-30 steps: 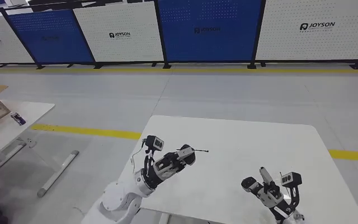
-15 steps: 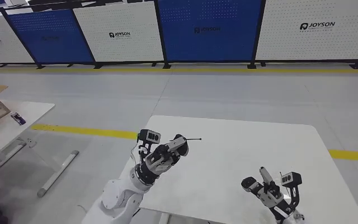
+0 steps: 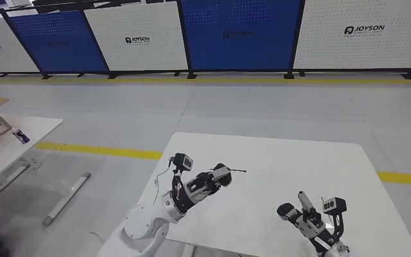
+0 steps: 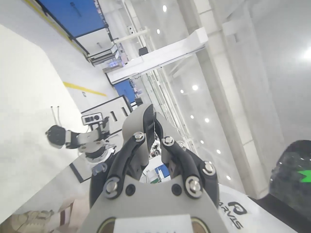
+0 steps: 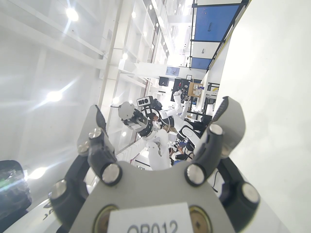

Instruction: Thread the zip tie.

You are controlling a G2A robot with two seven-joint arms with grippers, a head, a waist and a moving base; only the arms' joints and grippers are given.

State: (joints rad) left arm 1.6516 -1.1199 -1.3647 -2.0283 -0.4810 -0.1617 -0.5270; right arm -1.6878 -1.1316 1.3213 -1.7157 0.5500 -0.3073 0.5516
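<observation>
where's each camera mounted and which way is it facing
Top view: on the robot above its arms, looking down over the table to the floor and panel wall; shows the left gripper holding the zip tie and the open right gripper.
Left wrist view: on the left wrist, facing along the shut left gripper toward the ceiling.
Right wrist view: on the right wrist, facing out through the open right gripper toward the ceiling.
Shared: each wrist view shows the other arm farther off; all show the table.
</observation>
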